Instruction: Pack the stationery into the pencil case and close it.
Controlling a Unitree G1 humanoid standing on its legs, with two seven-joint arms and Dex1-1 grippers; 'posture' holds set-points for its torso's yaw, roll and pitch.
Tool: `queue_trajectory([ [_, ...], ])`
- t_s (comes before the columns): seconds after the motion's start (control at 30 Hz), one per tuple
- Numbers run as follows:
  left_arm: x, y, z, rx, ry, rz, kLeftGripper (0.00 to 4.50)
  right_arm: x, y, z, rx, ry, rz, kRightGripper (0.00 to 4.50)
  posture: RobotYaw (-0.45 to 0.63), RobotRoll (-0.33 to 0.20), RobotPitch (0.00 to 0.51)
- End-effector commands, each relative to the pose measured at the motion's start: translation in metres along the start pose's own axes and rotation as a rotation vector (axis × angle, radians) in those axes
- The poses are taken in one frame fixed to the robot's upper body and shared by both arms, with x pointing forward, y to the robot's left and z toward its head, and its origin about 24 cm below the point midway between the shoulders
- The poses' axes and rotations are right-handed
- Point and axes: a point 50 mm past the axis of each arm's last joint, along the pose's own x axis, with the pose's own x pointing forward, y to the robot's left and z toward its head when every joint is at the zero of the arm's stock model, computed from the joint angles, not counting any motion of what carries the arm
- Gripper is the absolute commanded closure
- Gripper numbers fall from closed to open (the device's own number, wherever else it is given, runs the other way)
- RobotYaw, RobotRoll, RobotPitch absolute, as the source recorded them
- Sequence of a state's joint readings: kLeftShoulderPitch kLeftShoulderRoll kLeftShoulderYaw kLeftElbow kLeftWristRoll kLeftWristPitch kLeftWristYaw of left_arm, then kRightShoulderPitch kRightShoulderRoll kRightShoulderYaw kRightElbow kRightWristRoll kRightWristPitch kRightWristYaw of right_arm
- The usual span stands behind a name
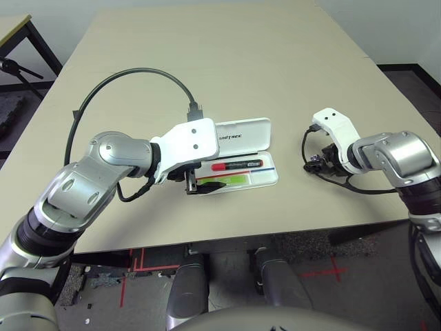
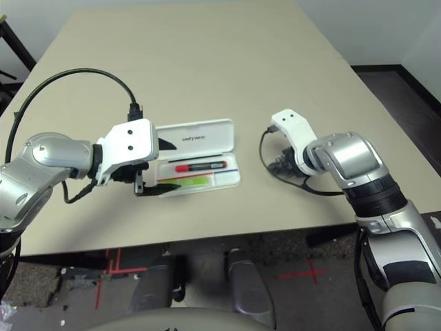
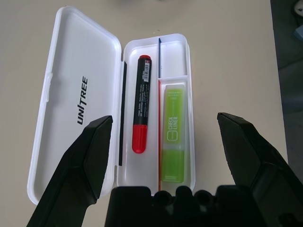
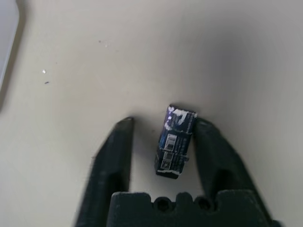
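Note:
The white pencil case [image 1: 242, 130] lies open at the table's middle, its lid [image 3: 71, 94] lettered UNITREE laid flat. In its tray lie the red-capped black marker [image 3: 141, 104] and the lime-green highlighter [image 3: 174, 137]. My left gripper [image 3: 165, 119] hovers open over the case's left end [image 1: 196, 181], holding nothing. To the right of the case, my right gripper [image 4: 164, 122] is down at the table [image 1: 315, 164]. A tiny dark-and-silver piece [image 4: 174, 142] lies between its fingers, against one finger with a gap to the other.
A black cable [image 1: 124, 74] loops up from my left wrist over the table. The beige table [image 1: 207, 41] stretches bare behind the case. A second table's corner [image 1: 14, 31] stands at the far left. Red tape marks [image 1: 134, 258] show on the floor below the front edge.

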State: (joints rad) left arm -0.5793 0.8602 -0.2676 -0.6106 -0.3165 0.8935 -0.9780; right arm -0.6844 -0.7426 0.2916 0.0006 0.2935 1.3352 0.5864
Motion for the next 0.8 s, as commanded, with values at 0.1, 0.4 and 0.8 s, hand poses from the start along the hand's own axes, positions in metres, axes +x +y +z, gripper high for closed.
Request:
queue_trajectory([
  [0.1,0.004,-0.003,0.002,0.004,-0.003,-0.027,0.00,0.004,-0.005,-0.011,0.002,0.059,-0.021,4.20,-0.03,0.000,0.147],
  [0.4,0.004,-0.003,0.001,0.004,-0.002,-0.028,0.00,-0.011,-0.010,-0.001,-0.235,-0.029,0.018,4.20,-0.03,0.000,0.146],
  [0.8,0.005,-0.003,0.001,0.002,-0.001,-0.029,0.00,-0.029,0.000,0.009,-0.817,-0.283,0.257,4.20,-0.03,0.000,0.148],
])
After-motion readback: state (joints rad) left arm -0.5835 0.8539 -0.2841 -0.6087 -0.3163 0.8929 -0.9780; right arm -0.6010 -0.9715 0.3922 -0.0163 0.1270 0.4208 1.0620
